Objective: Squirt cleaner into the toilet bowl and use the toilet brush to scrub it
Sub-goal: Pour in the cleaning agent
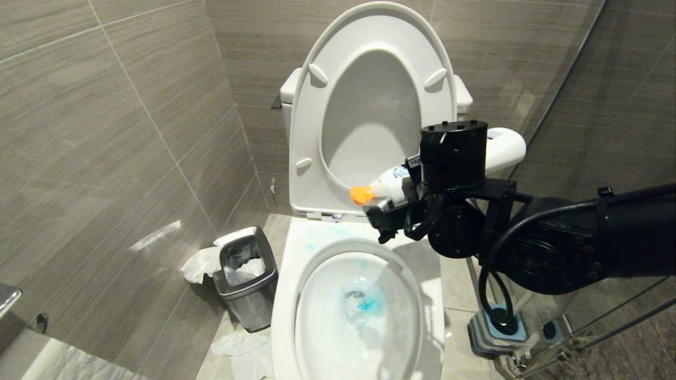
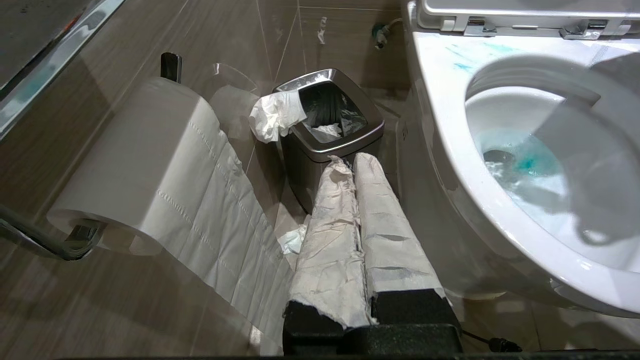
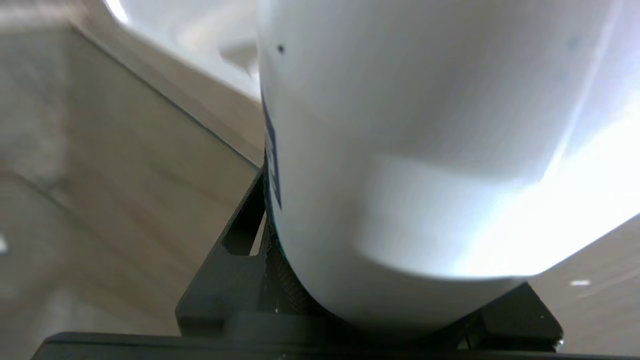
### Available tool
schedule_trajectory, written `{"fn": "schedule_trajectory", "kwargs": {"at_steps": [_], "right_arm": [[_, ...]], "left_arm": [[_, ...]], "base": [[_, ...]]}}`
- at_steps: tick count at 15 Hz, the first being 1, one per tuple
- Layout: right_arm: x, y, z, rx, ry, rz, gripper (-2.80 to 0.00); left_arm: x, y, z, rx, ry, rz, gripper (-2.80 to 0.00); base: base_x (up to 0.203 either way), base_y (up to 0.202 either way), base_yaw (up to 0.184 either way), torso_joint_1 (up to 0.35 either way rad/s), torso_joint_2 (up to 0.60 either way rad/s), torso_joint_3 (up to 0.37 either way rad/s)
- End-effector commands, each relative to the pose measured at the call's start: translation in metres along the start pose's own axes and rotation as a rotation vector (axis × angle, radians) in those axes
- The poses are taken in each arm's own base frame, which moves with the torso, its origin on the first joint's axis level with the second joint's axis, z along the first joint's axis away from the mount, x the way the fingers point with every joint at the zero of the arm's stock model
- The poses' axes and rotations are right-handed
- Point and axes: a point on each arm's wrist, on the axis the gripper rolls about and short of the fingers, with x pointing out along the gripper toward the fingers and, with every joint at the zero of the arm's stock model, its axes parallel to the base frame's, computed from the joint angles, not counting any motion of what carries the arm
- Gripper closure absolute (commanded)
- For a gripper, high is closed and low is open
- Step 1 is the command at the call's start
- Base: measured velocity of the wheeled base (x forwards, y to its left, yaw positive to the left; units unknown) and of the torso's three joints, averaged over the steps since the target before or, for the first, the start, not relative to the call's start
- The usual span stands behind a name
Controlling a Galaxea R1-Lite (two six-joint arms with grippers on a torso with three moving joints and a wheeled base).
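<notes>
My right gripper (image 1: 396,208) is shut on a white cleaner bottle (image 1: 501,148) with an orange cap (image 1: 361,195). The bottle lies almost level, cap toward the raised seat, above the back rim of the toilet bowl (image 1: 288,295). In the right wrist view the bottle (image 3: 400,150) fills the space between the black fingers (image 3: 235,260). Turquoise cleaner (image 1: 371,303) tints the water, and thin smears (image 1: 322,237) mark the back rim. My left gripper (image 2: 352,161), wrapped in paper, is shut and empty, low beside the bowl (image 2: 450,100). The toilet brush is in its holder at the right, mostly out of view.
A small steel bin (image 1: 248,279) with paper in it stands left of the toilet, tissue lying on the floor around it. A blue-and-grey holder (image 1: 496,330) sits on the floor at the right by a glass partition. A toilet paper roll (image 2: 145,165) hangs at the left wall.
</notes>
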Motion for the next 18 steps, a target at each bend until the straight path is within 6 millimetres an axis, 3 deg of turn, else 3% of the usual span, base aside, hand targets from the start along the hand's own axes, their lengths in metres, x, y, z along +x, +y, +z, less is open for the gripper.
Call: {"fn": "schedule_trajectory", "kwargs": {"at_steps": [1, 10, 18], "right_arm": [[-0.001, 0.006, 0.007, 0.056, -0.012, 0.011, 0.00], [-0.019, -0.004, -0.012, 0.464, -0.020, 0.038, 0.00], [-0.050, -0.039, -0.053, 0.666, -0.104, 0.106, 0.00]], "left_arm": [[0.000, 0.000, 0.000, 0.000, 0.002, -0.001, 0.00], [0.000, 0.000, 0.000, 0.000, 0.002, -0.001, 0.00], [0.000, 0.000, 0.000, 0.000, 0.002, -0.001, 0.00]], "base": [[0.000, 0.000, 0.000, 0.000, 0.00, 0.000], [0.000, 0.000, 0.000, 0.000, 0.00, 0.000], [0.000, 0.000, 0.000, 0.000, 0.00, 0.000]]}}
